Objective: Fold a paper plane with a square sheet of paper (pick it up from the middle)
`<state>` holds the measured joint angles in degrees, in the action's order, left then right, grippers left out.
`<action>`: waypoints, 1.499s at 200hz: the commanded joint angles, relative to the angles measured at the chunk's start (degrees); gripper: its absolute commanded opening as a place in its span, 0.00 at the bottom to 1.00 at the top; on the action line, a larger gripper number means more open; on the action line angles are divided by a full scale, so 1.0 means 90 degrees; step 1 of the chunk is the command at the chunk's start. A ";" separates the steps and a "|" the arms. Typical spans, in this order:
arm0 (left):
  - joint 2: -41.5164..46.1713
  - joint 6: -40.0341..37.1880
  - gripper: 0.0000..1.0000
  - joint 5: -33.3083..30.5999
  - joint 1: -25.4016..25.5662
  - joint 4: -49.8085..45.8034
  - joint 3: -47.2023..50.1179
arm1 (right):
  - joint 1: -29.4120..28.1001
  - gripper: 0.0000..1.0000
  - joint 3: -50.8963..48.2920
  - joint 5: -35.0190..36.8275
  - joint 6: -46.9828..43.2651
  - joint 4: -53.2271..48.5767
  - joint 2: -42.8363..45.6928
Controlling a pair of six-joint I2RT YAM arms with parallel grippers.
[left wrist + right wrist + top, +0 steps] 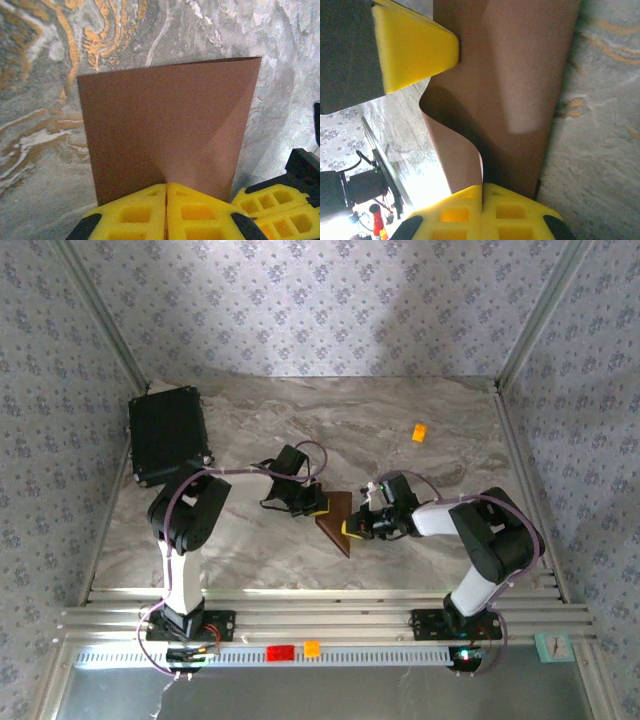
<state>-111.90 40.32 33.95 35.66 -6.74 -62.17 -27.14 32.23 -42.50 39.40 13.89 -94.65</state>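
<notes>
Brown square sheet of paper [165,125] is pinched mid-scene in the closed jaws of the left gripper [166,186] and right gripper [482,186]; the 2 opposed grips presumably steady it for creasing.

The top view looks down from above and behind the arm bases [185,625] at the frame's bottom, taking in the whole counter [300,430], while both wrist views sit close over their yellow jaws at the lower edge, sharing the brown paper [338,525] mid-frame.
</notes>
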 commanded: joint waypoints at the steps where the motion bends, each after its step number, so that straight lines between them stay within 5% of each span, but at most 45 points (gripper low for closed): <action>1: -0.0199 -0.0106 0.10 -0.0208 0.0064 -0.0478 -0.0107 | 0.0036 0.00 0.0024 -0.0111 -0.0110 -0.0041 -0.0076; 67: 0.0128 -0.0184 0.19 -0.0215 0.0063 -0.0740 -0.0930 | 0.0020 0.00 -0.0036 -0.0204 -0.0060 0.0148 -0.0186; 151: -0.0645 -0.0424 0.16 0.0175 0.0137 -0.1053 -0.1558 | -0.0002 0.00 -0.0001 -0.0256 -0.0060 0.0229 -0.0262; 300: -0.0887 -0.0545 0.13 -0.0140 0.0249 -0.1341 -0.1486 | -0.0139 0.00 0.0511 -0.0038 -0.0706 -0.0804 -0.0220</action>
<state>-119.28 36.42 34.06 37.32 -15.79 -75.61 -28.16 35.81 -43.70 34.65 9.13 -96.23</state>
